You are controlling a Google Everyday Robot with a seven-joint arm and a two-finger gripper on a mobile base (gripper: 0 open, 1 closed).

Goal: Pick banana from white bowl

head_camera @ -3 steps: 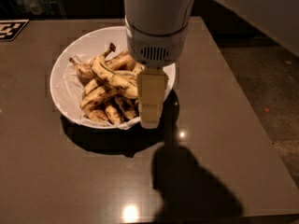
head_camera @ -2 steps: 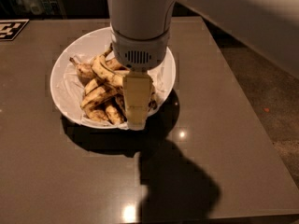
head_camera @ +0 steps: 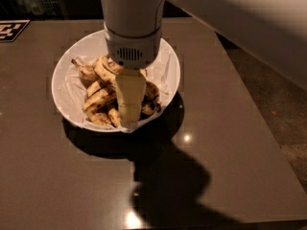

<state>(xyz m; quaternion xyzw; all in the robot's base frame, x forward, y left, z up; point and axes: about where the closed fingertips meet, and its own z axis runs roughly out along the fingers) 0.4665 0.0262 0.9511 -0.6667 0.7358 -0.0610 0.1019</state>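
The white bowl (head_camera: pixel 72 85), lined with crinkled white paper, sits on the dark table and holds a pile of several speckled bananas. A long curved yellow banana (head_camera: pixel 99 97) with brown speckles lies across the left part of the pile. My gripper (head_camera: pixel 129 121) hangs from the big white arm straight over the bowl. Its pale finger reaches down over the front right of the pile, close to the bowl's near rim. It hides the bananas behind it.
The bowl stands on a dark brown table (head_camera: pixel 230 128) whose right edge runs beside the floor. A black and white marker tag (head_camera: pixel 10 30) lies at the far left corner. The arm casts a large shadow in front of the bowl.
The arm and gripper have moved left, from the bowl's right rim to over the middle of the banana pile. The bananas have not moved.
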